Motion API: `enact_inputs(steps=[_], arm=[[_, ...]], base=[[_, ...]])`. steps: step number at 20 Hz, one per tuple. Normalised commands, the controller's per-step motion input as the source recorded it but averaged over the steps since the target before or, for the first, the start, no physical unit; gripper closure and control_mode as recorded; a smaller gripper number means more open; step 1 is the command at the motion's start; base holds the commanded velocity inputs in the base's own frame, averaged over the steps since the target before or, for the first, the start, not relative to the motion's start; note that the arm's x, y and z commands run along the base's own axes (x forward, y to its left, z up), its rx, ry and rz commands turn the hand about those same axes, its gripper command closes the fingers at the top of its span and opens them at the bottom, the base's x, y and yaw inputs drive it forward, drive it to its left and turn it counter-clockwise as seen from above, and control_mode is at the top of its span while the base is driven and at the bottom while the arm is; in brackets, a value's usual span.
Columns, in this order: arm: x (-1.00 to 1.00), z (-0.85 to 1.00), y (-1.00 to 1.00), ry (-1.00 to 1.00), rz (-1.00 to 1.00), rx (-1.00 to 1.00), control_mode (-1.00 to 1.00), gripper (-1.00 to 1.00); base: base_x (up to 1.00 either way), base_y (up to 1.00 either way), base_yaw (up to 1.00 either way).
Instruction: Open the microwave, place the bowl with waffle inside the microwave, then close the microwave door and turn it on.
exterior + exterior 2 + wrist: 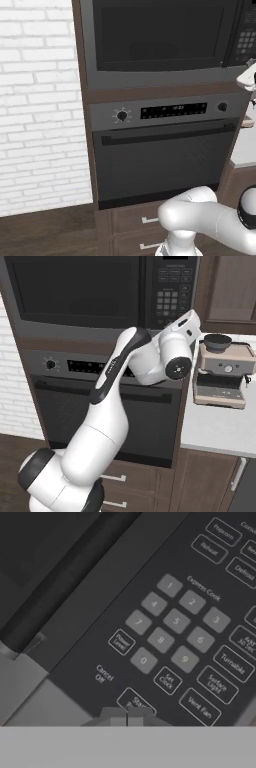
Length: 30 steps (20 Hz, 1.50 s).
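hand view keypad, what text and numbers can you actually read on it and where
All on the microwave keypad panel, with the gripper close to it:
"Express Cook" above digit keys "1" to "9" and "0"
"Power Level" left of the "8"
"Cancel Off" at the lower left
"Set Clock" below the "0"
"Turntable", "Surface Light", "Vent Fan" on the right column
"Popcorn", "Reheat", "Defrost" near the top
Too cut off or blurred: the key behind the fingertips and the keys at the right edge.
The oven display is unreadable.

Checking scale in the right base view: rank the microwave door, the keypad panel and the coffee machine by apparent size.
1. Dark grey microwave door with black window, largest.
2. and 3. Black button keypad panel and beige coffee machine look alike; the nearer machine makes ranking unsure.
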Motion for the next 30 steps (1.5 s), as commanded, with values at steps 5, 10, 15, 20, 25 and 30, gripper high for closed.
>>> enact_inputs(steps=[5, 10, 15, 20, 25, 30], arm=[[0.17, 0.0, -0.07, 0.0, -0.04, 0.0, -1.0, 1.0], [0.05, 0.0, -0.01, 0.0, -0.03, 0.0, -1.0, 1.0], [0.2, 0.0, 0.0, 0.0, 0.0, 0.0, -1.0, 1.0], [0.33, 0.0, 0.0, 0.0, 0.0, 0.0, -1.0, 1.0], [0.46, 0.0, 0.0, 0.03, 0.0, -0.01, -1.0, 1.0], [0.38, 0.0, 0.0, 0.02, 0.0, -0.01, -1.0, 1.0]], base=[[0.0, 0.0, 0.0], [0.0, 0.0, 0.0], [0.0, 0.0, 0.0], [0.0, 0.0, 0.0], [0.0, 0.0, 0.0], [0.0, 0.0, 0.0]])
